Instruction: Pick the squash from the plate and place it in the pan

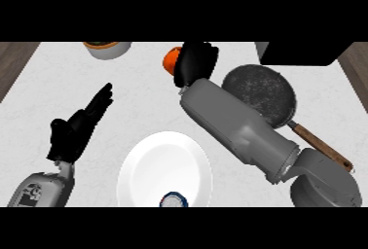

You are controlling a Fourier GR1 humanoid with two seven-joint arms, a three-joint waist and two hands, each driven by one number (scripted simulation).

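Observation:
An orange squash [171,59] shows at the upper middle, mostly hidden by my right hand [194,61], whose fingers curl round it. The hand and squash are above the counter, just left of the dark round pan [260,92], which has a wooden handle [321,145] running to the lower right. The white plate [165,170] lies at the lower middle with no squash on it. My left hand [79,126] rests open at the left, fingers pointing up.
A white pot with an orange rim [106,48] stands at the top left. A black object [302,52] fills the top right corner. A small blue and white item [174,199] sits at the plate's lower edge.

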